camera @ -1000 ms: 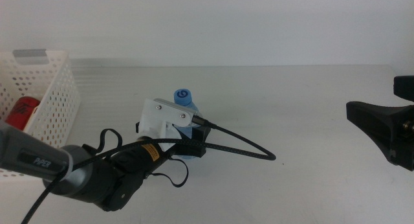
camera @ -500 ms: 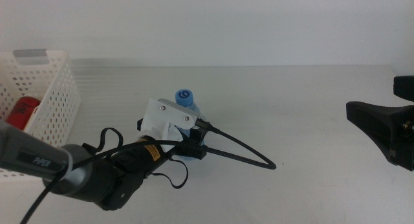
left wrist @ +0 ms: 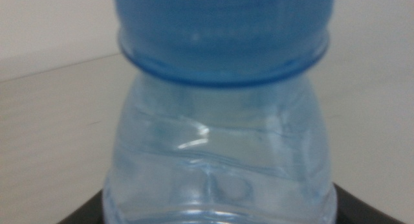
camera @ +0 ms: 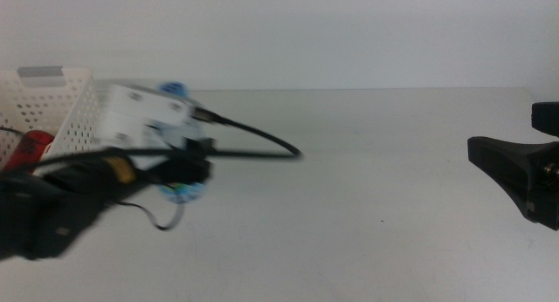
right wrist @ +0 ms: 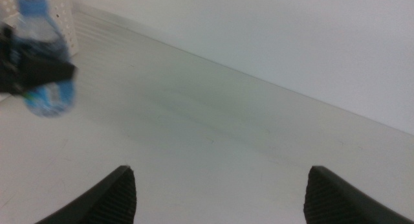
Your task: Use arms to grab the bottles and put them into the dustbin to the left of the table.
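Water bottle (camera: 181,145): clamped in the left claw (camera: 179,167), lifted off the table (camera: 367,180), just beside the dustbin (camera: 61,119).
Dustbin: at the table's left edge; red can (camera: 26,147) inside, seen only in the middle view.
Left wrist view: blue cap (left wrist: 223,30) and clear body close up.
Right claw (right wrist: 220,191): jaws wide apart, empty, at the right; its wrist view shows the bottle's label end (right wrist: 48,98) clear of the table.

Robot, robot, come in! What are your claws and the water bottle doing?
Left gripper shut on clear blue-capped water bottle, lifted beside white perforated basket. Right gripper open, waiting at table's right. Red can in basket. Nothing blocking.
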You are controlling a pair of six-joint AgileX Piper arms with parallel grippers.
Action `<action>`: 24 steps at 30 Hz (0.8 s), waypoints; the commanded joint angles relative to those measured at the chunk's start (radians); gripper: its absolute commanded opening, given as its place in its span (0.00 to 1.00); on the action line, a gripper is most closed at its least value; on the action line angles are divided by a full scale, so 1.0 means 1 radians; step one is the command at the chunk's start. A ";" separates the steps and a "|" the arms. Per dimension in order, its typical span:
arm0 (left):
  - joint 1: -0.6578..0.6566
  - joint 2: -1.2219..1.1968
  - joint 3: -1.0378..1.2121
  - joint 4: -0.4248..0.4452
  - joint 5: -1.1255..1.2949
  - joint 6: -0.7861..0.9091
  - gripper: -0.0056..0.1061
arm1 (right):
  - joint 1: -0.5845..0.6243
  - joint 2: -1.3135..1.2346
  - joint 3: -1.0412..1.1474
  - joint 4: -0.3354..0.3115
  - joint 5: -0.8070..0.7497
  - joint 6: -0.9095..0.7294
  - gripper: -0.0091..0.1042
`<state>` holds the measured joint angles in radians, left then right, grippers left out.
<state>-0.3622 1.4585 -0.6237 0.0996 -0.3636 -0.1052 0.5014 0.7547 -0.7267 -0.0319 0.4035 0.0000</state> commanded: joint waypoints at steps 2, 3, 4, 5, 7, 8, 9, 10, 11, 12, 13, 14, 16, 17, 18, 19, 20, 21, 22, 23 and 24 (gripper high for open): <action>0.085 -0.153 -0.048 0.076 0.083 -0.072 0.01 | 0.003 -0.004 -0.026 -0.007 -0.066 -0.013 0.68; 0.106 -0.173 -0.063 0.109 0.141 -0.093 0.01 | 0.003 -0.004 -0.026 -0.007 -0.066 -0.013 0.68; 0.129 -0.194 -0.086 0.152 0.214 -0.116 0.01 | 0.003 -0.004 -0.026 -0.007 -0.066 -0.013 0.68; 0.148 -0.210 -0.119 0.192 0.281 -0.136 0.01 | 0.003 -0.004 -0.026 -0.007 -0.066 -0.013 0.68; 0.177 -0.229 -0.165 0.249 0.376 -0.153 0.01 | 0.003 -0.004 -0.026 -0.007 -0.066 -0.013 0.68; 0.192 -0.235 -0.197 0.267 0.423 -0.157 0.01 | 0.003 -0.004 -0.026 -0.007 -0.066 -0.013 0.68; 0.205 -0.235 -0.231 0.269 0.469 -0.157 0.01 | 0.003 -0.004 -0.026 -0.007 -0.066 -0.013 0.68; 0.218 -0.233 -0.260 0.268 0.510 -0.156 0.01 | 0.003 -0.004 -0.026 -0.007 -0.066 -0.013 0.68; 0.227 -0.230 -0.303 0.266 0.564 -0.149 0.01 | 0.003 -0.004 -0.026 -0.007 -0.066 -0.013 0.68; 0.236 -0.223 -0.329 0.264 0.609 -0.133 0.01 | 0.003 -0.004 -0.026 -0.007 -0.066 -0.013 0.68; 0.241 -0.219 -0.363 0.253 0.648 -0.110 0.01 | 0.003 -0.004 -0.026 -0.007 -0.066 -0.013 0.68; 0.253 -0.211 -0.394 0.238 0.682 -0.082 0.01 | 0.003 -0.004 -0.026 -0.007 -0.066 -0.013 0.68; 0.282 -0.189 -0.455 0.184 0.728 -0.019 0.01 | 0.003 -0.004 -0.026 -0.007 -0.066 -0.013 0.68; 0.299 -0.177 -0.483 0.144 0.749 0.023 0.01 | 0.003 -0.004 -0.026 -0.007 -0.066 -0.013 0.68; 0.317 -0.165 -0.503 0.108 0.769 0.072 0.01 | 0.003 -0.004 -0.026 -0.007 -0.066 -0.013 0.68; 0.339 -0.153 -0.524 0.069 0.787 0.117 0.01 | 0.003 -0.004 -0.026 -0.007 -0.066 -0.013 0.68; 0.358 -0.141 -0.551 0.012 0.810 0.175 0.01 | 0.003 -0.004 -0.026 -0.007 -0.066 -0.013 0.68; 0.391 -0.120 -0.586 -0.061 0.838 0.240 0.01 | 0.003 -0.004 -0.026 -0.007 -0.066 -0.013 0.68; 0.415 -0.104 -0.612 -0.110 0.871 0.294 0.01 | 0.003 -0.004 -0.026 -0.007 -0.066 -0.013 0.68; 0.440 -0.087 -0.646 -0.171 0.910 0.359 0.01 | 0.003 -0.004 -0.026 -0.007 -0.066 -0.013 0.68; 0.477 -0.058 -0.681 -0.229 0.954 0.422 0.01 | 0.003 -0.004 -0.026 -0.007 -0.066 -0.013 0.68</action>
<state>0.0738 1.4075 -1.2154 -0.0196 0.6118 0.2125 0.5014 0.7547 -0.7267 -0.0319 0.4035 0.0000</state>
